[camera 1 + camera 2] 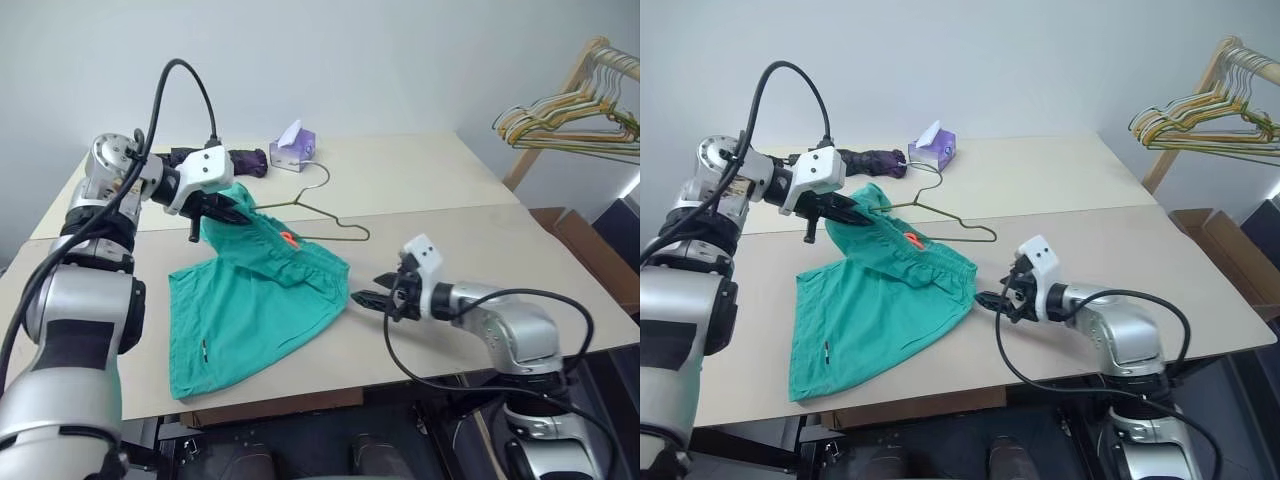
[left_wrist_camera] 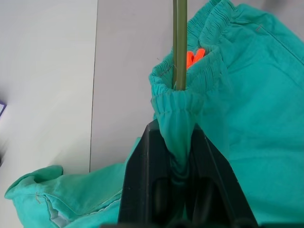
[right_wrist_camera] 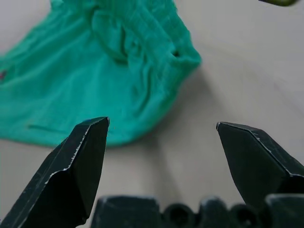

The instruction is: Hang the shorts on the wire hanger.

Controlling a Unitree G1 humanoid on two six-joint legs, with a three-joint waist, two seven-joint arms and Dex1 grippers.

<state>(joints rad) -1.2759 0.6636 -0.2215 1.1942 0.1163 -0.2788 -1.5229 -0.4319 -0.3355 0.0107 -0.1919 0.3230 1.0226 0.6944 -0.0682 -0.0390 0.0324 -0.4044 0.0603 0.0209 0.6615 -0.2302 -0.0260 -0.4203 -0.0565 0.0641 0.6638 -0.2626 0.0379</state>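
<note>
- Left gripper (image 1: 232, 213) is clamped on a bunch of waistband, lifting that corner of the shorts (image 1: 255, 310) off the table (image 1: 480, 260), and the left wrist view shows fabric pinched tight between the black fingers.
- Look at the wire hanger (image 1: 322, 215): one thin arm runs into the waistband opening right by the orange tag (image 1: 288, 238), while the hook and far corner are up off the table beyond the shorts.
- Right gripper (image 1: 368, 299) hangs just beside the shorts' near edge, jaws wide apart, holding nothing.
- Most of the shorts are spread flat on the table, only the gripped corner raised.
- My read: threading has begun but isn't finished, since the waistband must come further along the wire and the other side be seated.
</note>
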